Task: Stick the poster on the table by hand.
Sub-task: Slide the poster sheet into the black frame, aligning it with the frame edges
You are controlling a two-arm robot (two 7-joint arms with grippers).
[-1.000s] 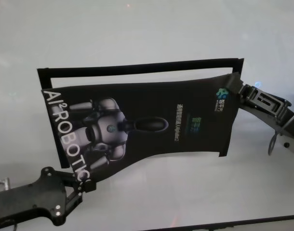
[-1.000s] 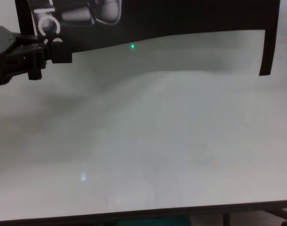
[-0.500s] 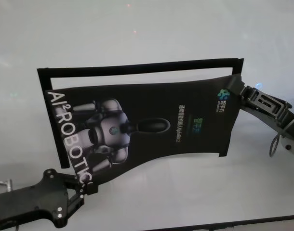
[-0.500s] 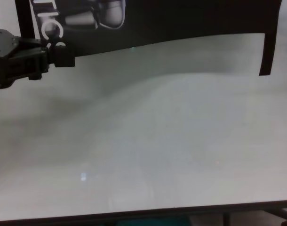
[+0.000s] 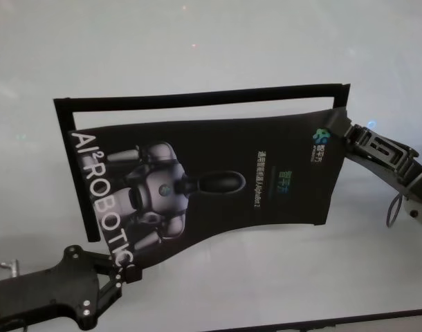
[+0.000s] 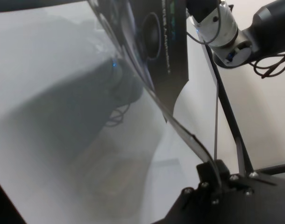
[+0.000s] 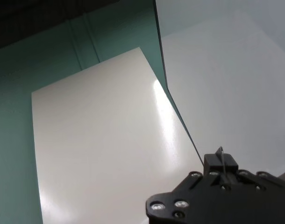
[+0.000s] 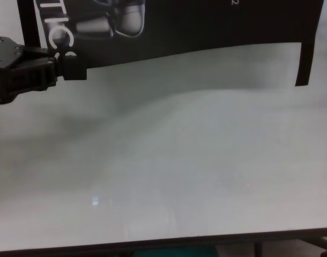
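Since 1.0 s ago, the left gripper has drawn the poster only slightly nearer the bench's near edge, and it still sags. Its jaws are clamped on the corner by the "ROBOTIC" lettering; the right gripper pinches the opposite corner. Judged purpose: a grip on 2 corners holds the sheet over the black tape frame for alignment.

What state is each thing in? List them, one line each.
poster: held at two corners, sagging, not flat on the table.
left gripper: shut on the poster's near left corner.
right gripper: shut on the poster's far right corner.
black frame outline: lying flat on the table.
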